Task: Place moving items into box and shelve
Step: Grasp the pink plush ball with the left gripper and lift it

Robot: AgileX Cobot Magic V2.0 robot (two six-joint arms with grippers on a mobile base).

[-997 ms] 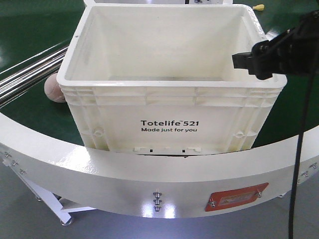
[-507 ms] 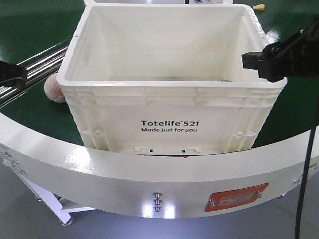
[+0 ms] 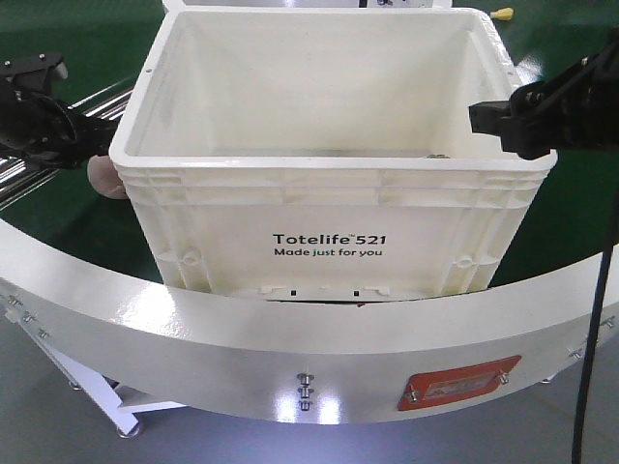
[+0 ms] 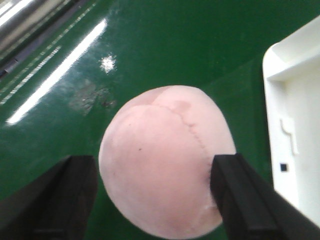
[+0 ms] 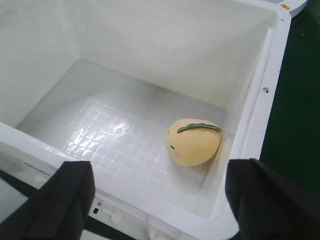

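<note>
The white box stands on the green belt. A yellow fruit plush lies on its floor against the right-hand wall. Left of the box, the pink ball rests on the belt, half hidden behind the box's corner in the front view. My left gripper is open and straddles the ball, a finger on each side, the right one at its edge. In the front view the left gripper sits just above the ball. My right gripper hangs open and empty over the box's right rim.
A curved white guard rail with a red plate runs across the front. Shiny metal bars lie at the left behind my left arm. A small yellow object sits at the far right past the box.
My left arm came in from the left edge and moved right to the pink ball. My right gripper shifted slightly right off the box opening, then held still.
</note>
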